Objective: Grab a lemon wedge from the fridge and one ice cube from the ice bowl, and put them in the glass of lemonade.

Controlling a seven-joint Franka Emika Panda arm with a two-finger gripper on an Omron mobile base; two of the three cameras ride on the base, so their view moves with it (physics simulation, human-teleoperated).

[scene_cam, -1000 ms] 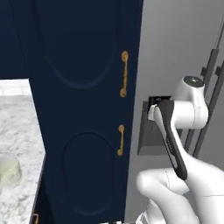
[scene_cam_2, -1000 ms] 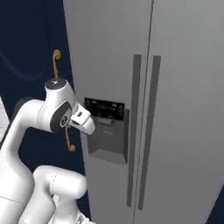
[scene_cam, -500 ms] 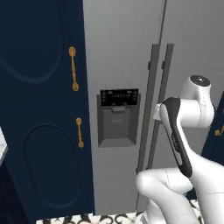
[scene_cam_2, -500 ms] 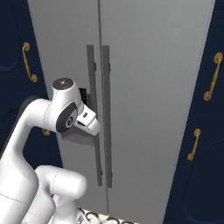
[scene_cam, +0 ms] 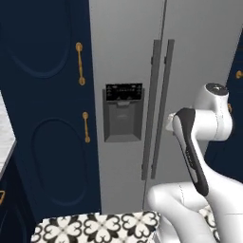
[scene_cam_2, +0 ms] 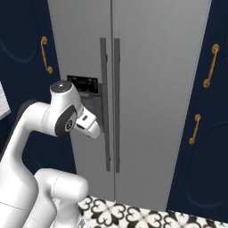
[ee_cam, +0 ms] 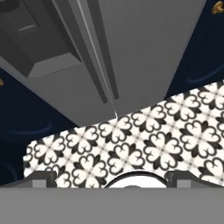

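Navy cabinets (scene_cam: 47,118) to my left with gold handles (scene_cam: 79,63), more navy cabinet doors (scene_cam_2: 200,133) to my right with their own gold pulls (scene_cam_2: 194,129), black-and-white patterned floor tiles (ee_cam: 144,140) below me

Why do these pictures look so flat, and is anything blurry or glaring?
Left base view: even rendered light, no glare on the fridge, its two handles throwing faint shadows. Right base view: equally sharp, gold cabinet handles crisp against navy. Hand view: tilted steeply, so the fridge doors lean and the patterned floor spreads wide; nothing is out of focus.
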